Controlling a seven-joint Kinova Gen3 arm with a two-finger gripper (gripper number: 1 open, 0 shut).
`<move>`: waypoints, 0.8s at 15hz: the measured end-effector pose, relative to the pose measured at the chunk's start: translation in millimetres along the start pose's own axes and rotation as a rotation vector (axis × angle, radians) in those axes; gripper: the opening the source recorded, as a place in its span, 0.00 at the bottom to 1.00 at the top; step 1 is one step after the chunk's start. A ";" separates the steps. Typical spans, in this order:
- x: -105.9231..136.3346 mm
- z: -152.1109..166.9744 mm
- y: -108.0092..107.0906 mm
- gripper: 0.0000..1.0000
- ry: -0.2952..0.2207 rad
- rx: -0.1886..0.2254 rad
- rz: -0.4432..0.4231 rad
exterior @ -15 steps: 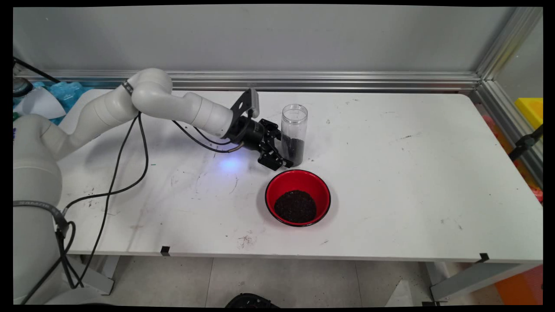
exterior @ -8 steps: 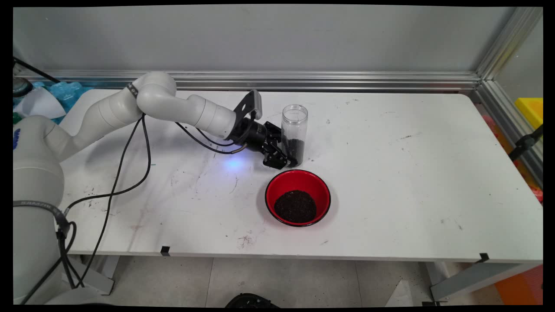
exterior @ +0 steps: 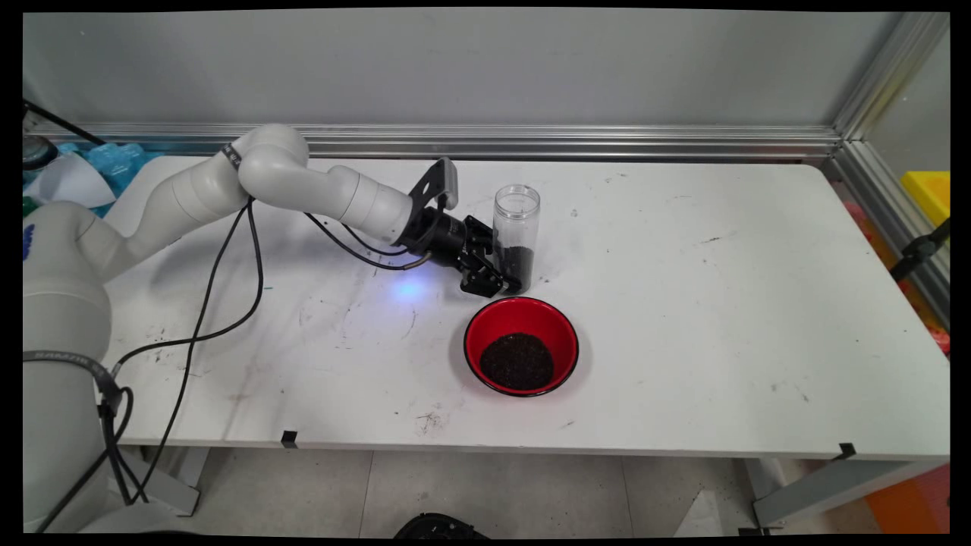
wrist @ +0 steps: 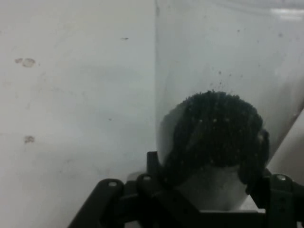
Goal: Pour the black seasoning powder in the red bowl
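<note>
A clear plastic jar (exterior: 516, 227) stands upright on the white table (exterior: 721, 303), its lower third filled with dark granules. My gripper (exterior: 510, 271) reaches in low from the left and is shut on the jar's base. In the hand view the jar (wrist: 228, 71) fills the right half, the dark heap showing through its wall, and the gripper (wrist: 206, 178) has a finger pressed against each side. Just in front of the jar sits a red bowl (exterior: 497, 322) with a black rim, holding a mound of the same dark granules (exterior: 517, 362).
Black cables (exterior: 227, 288) hang from the arm down over the table's left part. Blue bags and white paper (exterior: 91, 171) lie at the back left. An aluminium rail (exterior: 569, 140) runs along the wall. A yellow box (exterior: 927, 193) stands beyond the right edge.
The gripper slid right, in around the jar's base, and its fingers closed in on it. The jar barely moved. The bowl stayed put.
</note>
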 end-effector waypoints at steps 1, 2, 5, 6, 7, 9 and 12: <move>4.3 -3.0 0.0 0.00 0.004 -0.003 0.000; 8.7 -6.1 0.2 0.00 0.008 -0.006 0.001; 25.4 -20.4 0.4 0.00 0.017 -0.006 0.003; 31.5 -26.4 -0.1 0.00 0.018 0.001 0.005; 37.2 -32.8 -0.6 0.00 0.018 0.009 0.008; 47.3 -45.1 -1.5 0.00 0.016 0.026 0.019; 63.7 -63.9 -3.8 0.00 0.025 0.059 0.041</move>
